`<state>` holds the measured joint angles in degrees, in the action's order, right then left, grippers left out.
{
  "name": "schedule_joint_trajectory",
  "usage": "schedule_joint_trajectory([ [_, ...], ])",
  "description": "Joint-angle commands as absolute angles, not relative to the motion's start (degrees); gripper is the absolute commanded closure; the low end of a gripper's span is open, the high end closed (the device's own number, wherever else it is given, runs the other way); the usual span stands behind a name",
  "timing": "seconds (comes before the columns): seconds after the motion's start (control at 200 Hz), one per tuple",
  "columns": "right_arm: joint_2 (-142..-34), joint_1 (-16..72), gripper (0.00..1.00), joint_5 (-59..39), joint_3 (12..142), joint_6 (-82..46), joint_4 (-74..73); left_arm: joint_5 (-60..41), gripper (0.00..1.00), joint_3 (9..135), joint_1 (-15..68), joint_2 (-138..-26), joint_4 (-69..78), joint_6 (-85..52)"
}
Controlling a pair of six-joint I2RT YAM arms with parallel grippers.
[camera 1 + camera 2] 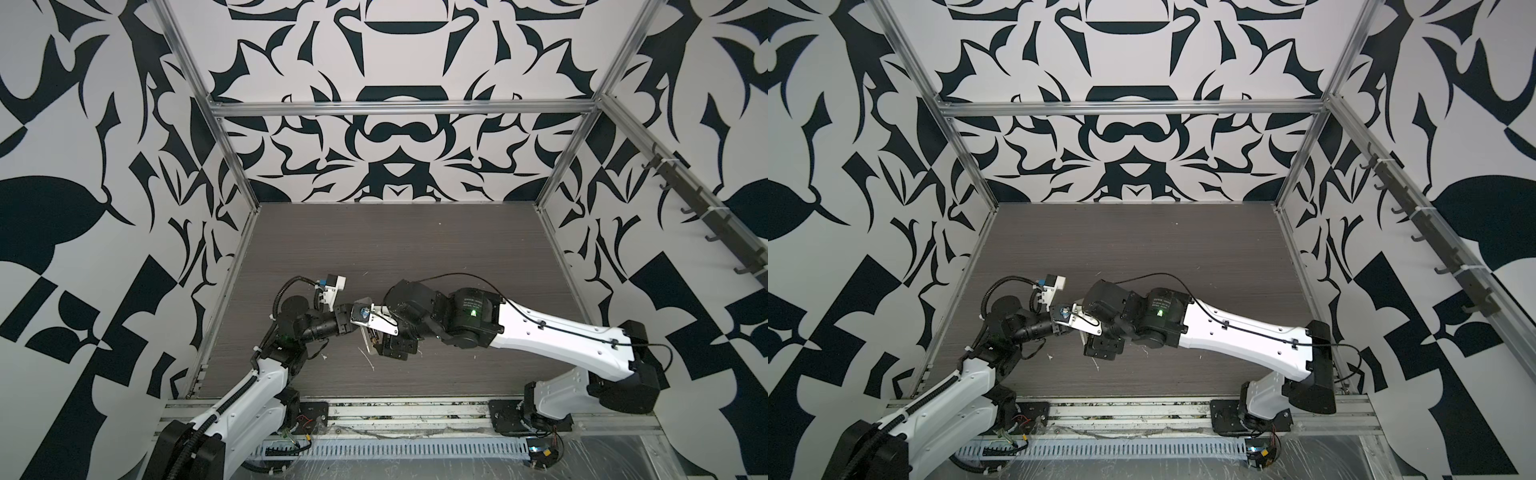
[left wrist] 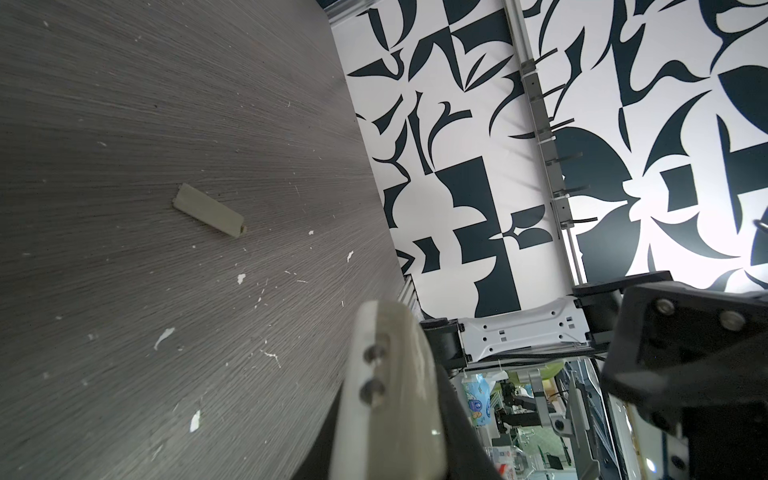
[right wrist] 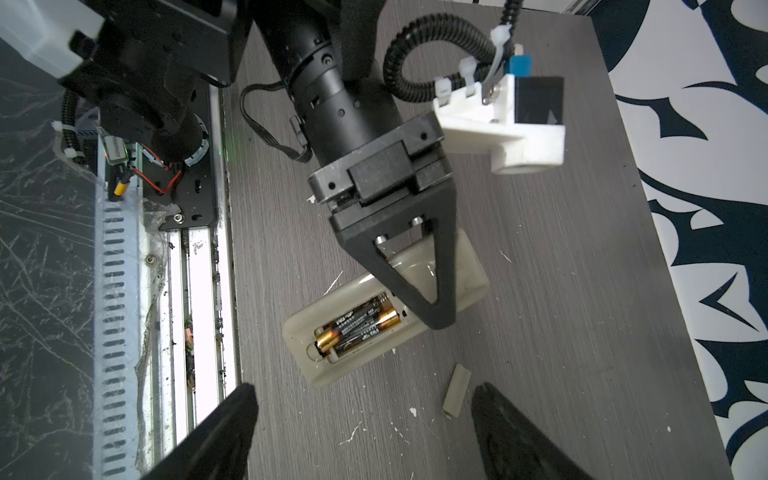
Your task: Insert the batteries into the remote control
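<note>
Where both arms meet over the near-left part of the grey table (image 3: 561,299), the right gripper (image 3: 363,390) hangs with fingers wide apart. The left gripper (image 3: 432,316) clamps the remote control (image 3: 316,361), beige back up. Both batteries (image 3: 361,322) lie in its open compartment, and a small beige cover (image 3: 456,390) lies nearby.

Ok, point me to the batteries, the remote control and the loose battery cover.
batteries (image 3: 359,325): right wrist view, dark middle of the pair in the compartment.
remote control (image 3: 318,368): right wrist view, beige end beyond the compartment.
battery cover (image 3: 457,390): right wrist view, middle of its flat face.
</note>
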<state>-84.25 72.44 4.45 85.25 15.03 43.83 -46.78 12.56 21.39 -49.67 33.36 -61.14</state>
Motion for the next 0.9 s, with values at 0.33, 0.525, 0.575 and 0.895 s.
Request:
schedule_joint_trajectory([
  [0.33,-85.6,74.5,0.21,7.9,86.8,22.2,44.4,-49.9,1.00,13.5,21.3,-50.5,41.4,-65.0],
  [0.525,-86.8,74.8,0.31,8.6,87.1,24.2,44.7,-50.0,1.00,13.4,21.3,-50.6,41.5,-65.1],
  [0.575,-87.1,74.8,0.33,8.6,87.1,24.5,44.7,-50.1,1.00,13.4,21.3,-50.6,41.6,-65.1],
  [0.895,-88.6,75.0,0.54,8.3,87.7,25.1,45.2,-50.0,1.00,13.3,21.3,-50.7,41.7,-65.3],
])
